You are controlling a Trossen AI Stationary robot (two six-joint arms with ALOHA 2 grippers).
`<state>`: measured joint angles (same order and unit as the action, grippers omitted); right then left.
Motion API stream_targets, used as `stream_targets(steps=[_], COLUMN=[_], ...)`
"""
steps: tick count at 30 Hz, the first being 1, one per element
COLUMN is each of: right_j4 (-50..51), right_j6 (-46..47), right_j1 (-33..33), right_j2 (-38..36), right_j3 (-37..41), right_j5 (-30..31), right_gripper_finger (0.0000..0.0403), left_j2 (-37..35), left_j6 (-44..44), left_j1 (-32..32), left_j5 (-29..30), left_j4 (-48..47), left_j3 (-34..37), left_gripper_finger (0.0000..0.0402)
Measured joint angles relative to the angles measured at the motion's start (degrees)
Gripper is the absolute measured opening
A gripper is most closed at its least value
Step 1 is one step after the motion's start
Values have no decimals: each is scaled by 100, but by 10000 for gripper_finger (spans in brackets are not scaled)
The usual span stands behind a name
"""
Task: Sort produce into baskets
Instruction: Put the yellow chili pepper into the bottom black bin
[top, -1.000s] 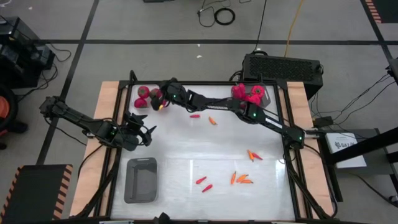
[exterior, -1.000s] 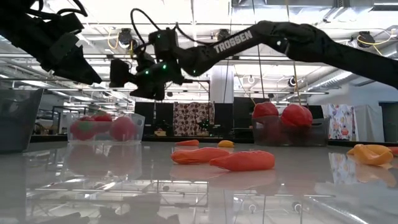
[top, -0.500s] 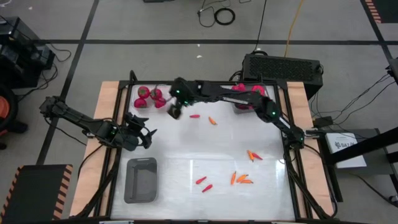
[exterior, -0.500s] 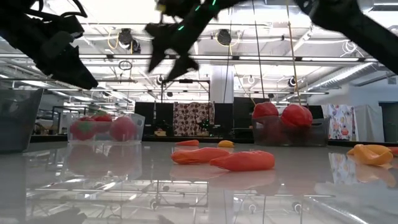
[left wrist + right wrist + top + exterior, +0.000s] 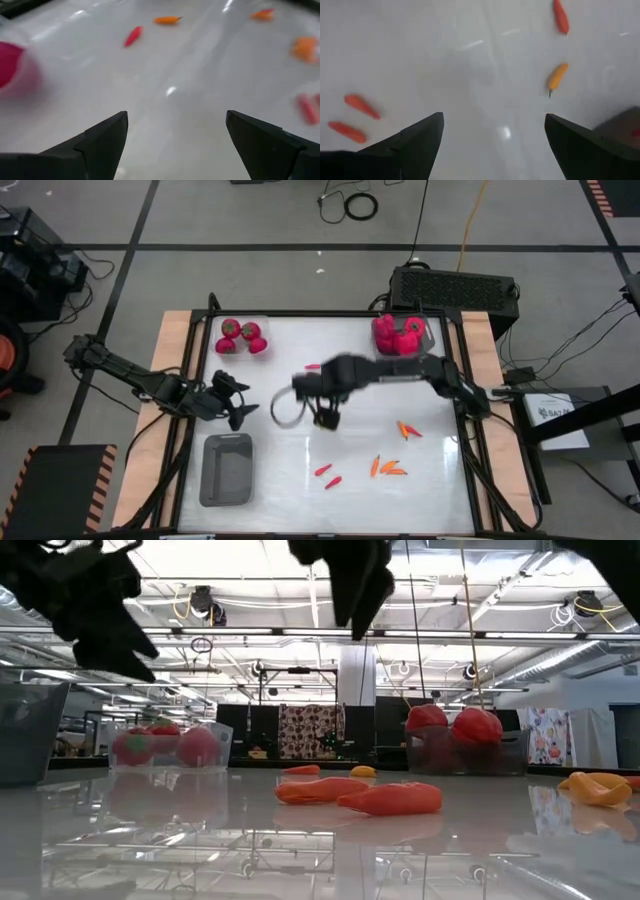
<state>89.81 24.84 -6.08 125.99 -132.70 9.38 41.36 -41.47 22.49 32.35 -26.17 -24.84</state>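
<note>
**Line up over one chilli before descending**

The right gripper [image 5: 325, 417] hangs mid-table with its jaws spread wide and empty. Chillies [image 5: 388, 469] lie scattered near the front, the empty grey basket [image 5: 227, 470] front-left. It should probably centre over a single piece. The left gripper [image 5: 238, 409] waits, also spread wide.

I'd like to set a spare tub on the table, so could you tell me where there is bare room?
The widest bare patch lies in the middle of the table, behind the front chillies. The far strip between the small-fruit tub and the pepper tub holds only two chillies. The middle is bare: only the right pincer hovers there.
</note>
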Motion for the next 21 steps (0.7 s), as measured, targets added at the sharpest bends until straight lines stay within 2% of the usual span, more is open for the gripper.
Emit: stream_targets(steps=[5, 7, 12, 18, 21], right_j4=[19, 14, 23, -6, -320], right_j6=[911, 1580, 3520, 4620, 5363], right_j1=[-656, -899, -1391, -1886, -2099], right_j2=[-32, -36, -91, -316, -530], right_j3=[695, 1001, 1645, 2568, 3206], right_j5=[139, 141, -569, -1032, -972], right_gripper_finger=[338, 338, 338, 338, 338], left_j2=[85, 192, 546, 1018, 1250], left_j6=[-8, -105, -468, -621, -624], left_j1=[106, 221, 472, 693, 742], left_j5=[-384, -406, -412, -413, -412], left_j4=[522, 527, 595, 994, 1242], left_j3=[0, 0, 3, 4, 4], left_gripper_finger=[343, 343, 343, 343, 343])
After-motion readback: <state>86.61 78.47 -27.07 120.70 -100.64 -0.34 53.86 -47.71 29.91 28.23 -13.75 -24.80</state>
